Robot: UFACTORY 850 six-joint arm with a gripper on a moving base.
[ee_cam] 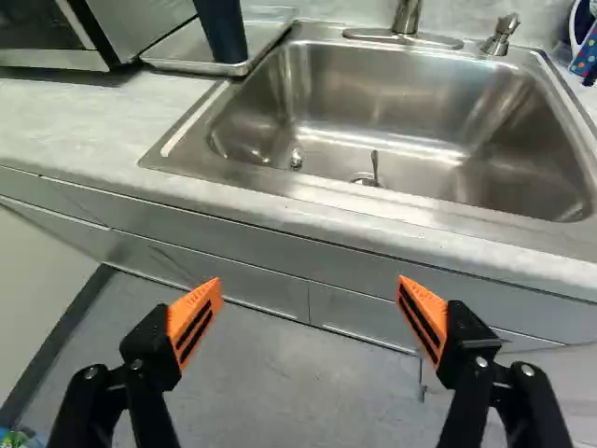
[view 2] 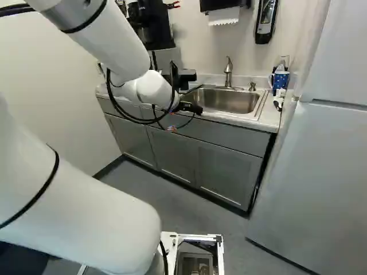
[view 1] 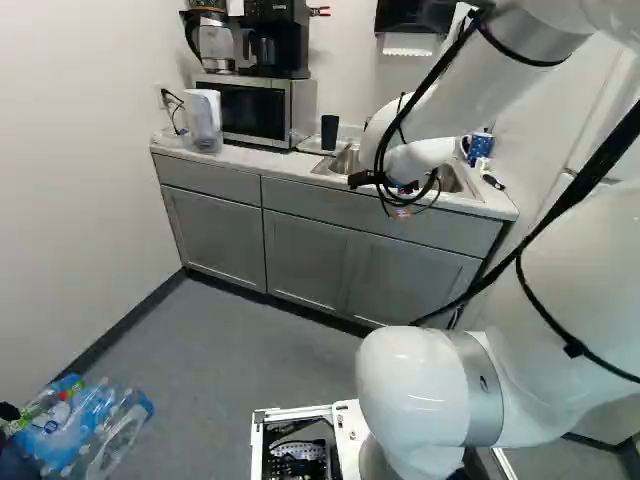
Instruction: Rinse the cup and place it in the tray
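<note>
My gripper [view 2: 188, 107] is before the counter's front, near the sink [view 2: 229, 102]. In the wrist view the gripper [ee_cam: 311, 313] has its orange-padded fingers wide apart with nothing between them, and the sink's basin [ee_cam: 401, 121] lies ahead. A dark cup [ee_cam: 222, 30] stands upright on a shallow, clear-looking tray [ee_cam: 168, 62], beside the sink. The left base view shows the same cup [view 1: 330, 132] right of the microwave. A spotted blue mug [view 2: 280, 81] is at the counter's far end.
The faucet [view 2: 228, 67] rises behind the basin. A microwave [view 1: 258, 108] with a coffee maker on it and a clear pitcher [view 1: 204, 120] stand along the counter. A refrigerator [view 2: 321, 172] is at the right. Bottles [view 1: 80, 425] lie at the lower left.
</note>
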